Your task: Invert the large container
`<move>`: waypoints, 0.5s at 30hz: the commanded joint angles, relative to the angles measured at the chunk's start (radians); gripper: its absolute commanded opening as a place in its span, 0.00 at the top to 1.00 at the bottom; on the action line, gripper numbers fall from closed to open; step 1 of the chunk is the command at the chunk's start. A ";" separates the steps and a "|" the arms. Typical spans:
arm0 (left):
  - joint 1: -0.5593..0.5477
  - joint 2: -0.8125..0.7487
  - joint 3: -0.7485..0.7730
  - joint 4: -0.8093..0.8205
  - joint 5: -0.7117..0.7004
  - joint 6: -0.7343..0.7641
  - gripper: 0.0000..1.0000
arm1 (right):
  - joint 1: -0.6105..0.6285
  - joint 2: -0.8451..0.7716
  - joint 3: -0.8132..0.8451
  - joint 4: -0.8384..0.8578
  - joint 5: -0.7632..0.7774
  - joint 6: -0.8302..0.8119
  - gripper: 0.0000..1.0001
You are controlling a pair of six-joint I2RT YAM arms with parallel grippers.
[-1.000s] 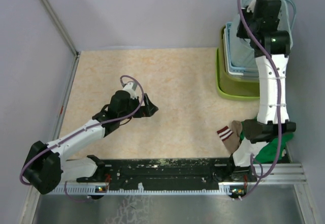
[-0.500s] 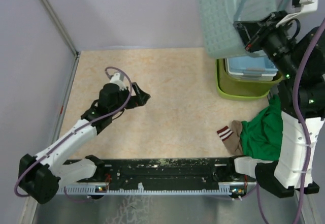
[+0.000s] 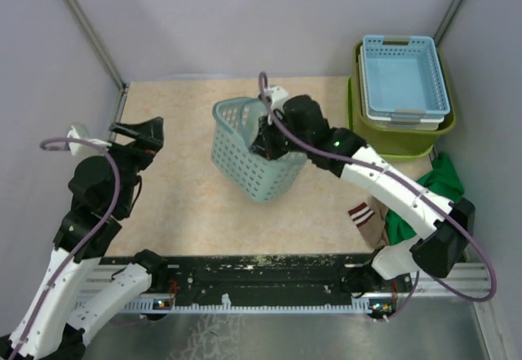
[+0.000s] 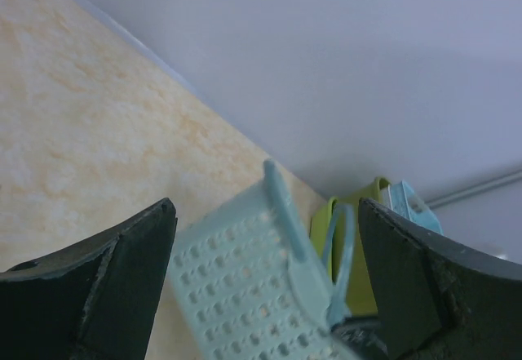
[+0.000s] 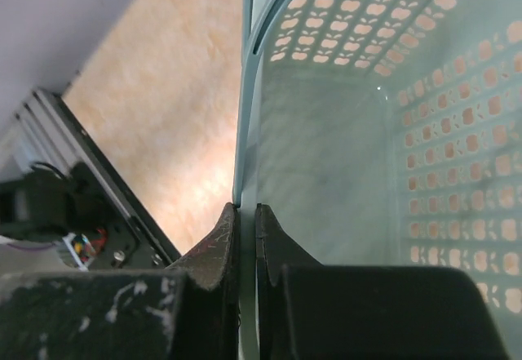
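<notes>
The large container, a lime-green tub, stands upright at the back right of the table and shows small in the left wrist view. Light blue baskets sit nested inside it. My right gripper is shut on the rim of a pale teal perforated basket over the middle of the table, and the basket is tilted. In the right wrist view the jaws pinch that basket's thin wall. My left gripper is open at the far left, empty, and faces the teal basket.
A green cloth and a striped sock lie at the front right by the right arm's base. A black rail runs along the near edge. Grey walls close in the left, back and right sides.
My right arm lifted the teal basket out of the stack in the green tub and carried it left to mid-table. My left arm drew back toward the left wall.
</notes>
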 commanded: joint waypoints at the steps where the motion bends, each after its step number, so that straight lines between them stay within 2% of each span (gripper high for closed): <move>1: 0.004 -0.031 -0.009 -0.068 -0.136 -0.012 0.04 | 0.087 -0.040 -0.102 0.264 0.202 -0.078 1.00; 7: 0.004 0.151 0.108 -0.165 0.015 0.086 0.02 | 0.196 -0.074 -0.362 0.488 0.401 -0.173 1.00; 11: 0.012 0.217 0.084 -0.149 0.107 0.096 0.01 | 0.229 -0.112 -0.453 0.512 0.439 -0.173 0.98; 12: 0.020 0.230 0.076 -0.137 0.138 0.099 0.01 | 0.233 -0.123 -0.463 0.502 0.435 -0.162 0.85; 13: 0.030 0.246 0.069 -0.123 0.188 0.106 0.01 | 0.237 -0.138 -0.471 0.490 0.425 -0.149 0.65; 15: 0.060 0.293 0.082 -0.116 0.279 0.123 0.00 | 0.240 -0.175 -0.479 0.460 0.398 -0.122 0.45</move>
